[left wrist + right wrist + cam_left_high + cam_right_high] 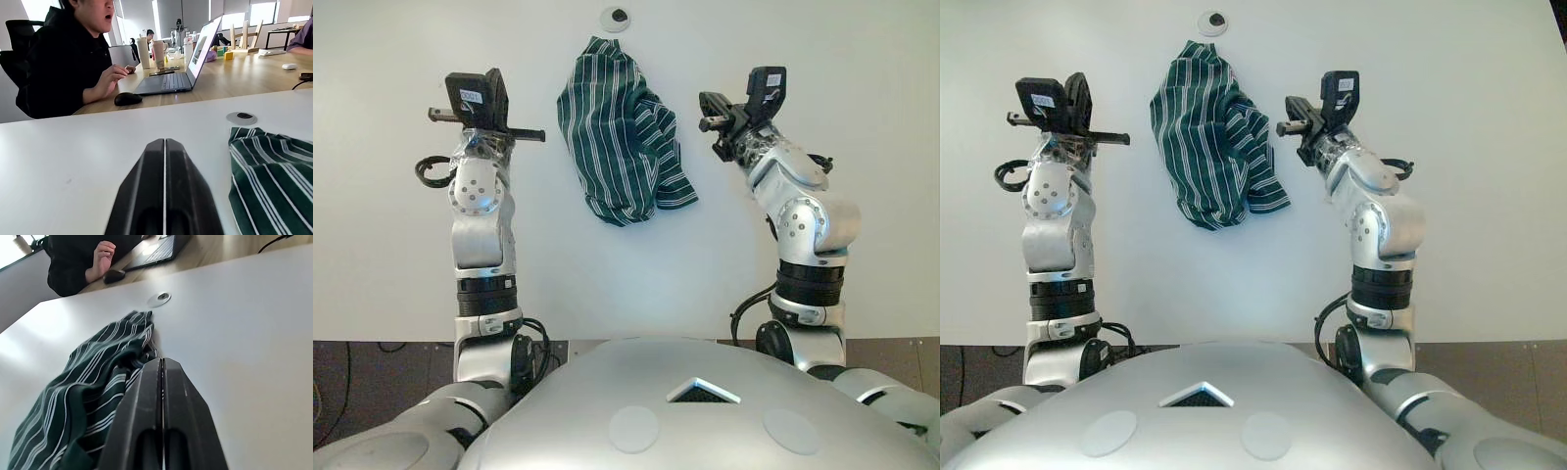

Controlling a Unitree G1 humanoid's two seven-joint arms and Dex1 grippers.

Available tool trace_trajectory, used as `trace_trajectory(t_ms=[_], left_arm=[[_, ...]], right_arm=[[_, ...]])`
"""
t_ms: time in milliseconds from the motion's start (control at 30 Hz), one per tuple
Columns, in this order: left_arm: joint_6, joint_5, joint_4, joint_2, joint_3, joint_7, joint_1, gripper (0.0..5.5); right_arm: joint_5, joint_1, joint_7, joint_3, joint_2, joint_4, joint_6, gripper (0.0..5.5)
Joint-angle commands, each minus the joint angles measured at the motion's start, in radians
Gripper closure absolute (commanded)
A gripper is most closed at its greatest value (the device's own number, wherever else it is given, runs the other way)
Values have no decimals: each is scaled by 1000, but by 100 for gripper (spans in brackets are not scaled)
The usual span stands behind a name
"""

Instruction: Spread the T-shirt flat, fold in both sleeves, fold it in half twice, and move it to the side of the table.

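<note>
On the white table (822,69), the bunched T-shirt (622,147) lay between the left gripper (165,147) and right gripper (162,364), both closed and empty; each probably needed to open, then draw its nearest edge outward.

From where I stand, both arms are stretched forward, one at each side, with the hands well apart and about level with each other. The left arm (481,225) runs nearly straight ahead from the elbow, wrist in line with it. The left hand (165,147) points ahead, its two black fingers (144,191) pressed flat together and empty. The right arm (803,220) is bent at the elbow, the forearm angled inward toward the middle and the wrist cocked. The right hand (162,364) likewise has its fingers (139,426) closed tight against each other, gripping nothing.
</note>
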Motion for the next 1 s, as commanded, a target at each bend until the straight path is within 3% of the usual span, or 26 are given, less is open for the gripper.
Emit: trace_trajectory(t_ms=[33, 167, 300, 667, 933, 1000], left_arm=[[13, 3, 12, 27, -14, -31, -7, 531], [28, -4, -16, 27, -12, -38, 14, 474], [35, 2, -41, 13, -20, -20, 46, 409], [36, 9, -38, 2, -37, -13, 40, 409], [35, 9, -46, -2, -32, 1, 54, 407], [32, 8, -44, 0, -25, 4, 54, 407]], right_arm=[[122, 34, 47, -11, 15, -17, 165, 550], [354, 47, 61, -140, 53, -68, 439, 481], [450, 44, 33, -216, 62, -86, 597, 409], [434, 3, -11, -175, 116, 0, 603, 409], [424, -22, 16, -127, 82, -10, 554, 540], [436, -35, 46, -105, 54, -53, 550, 548]])
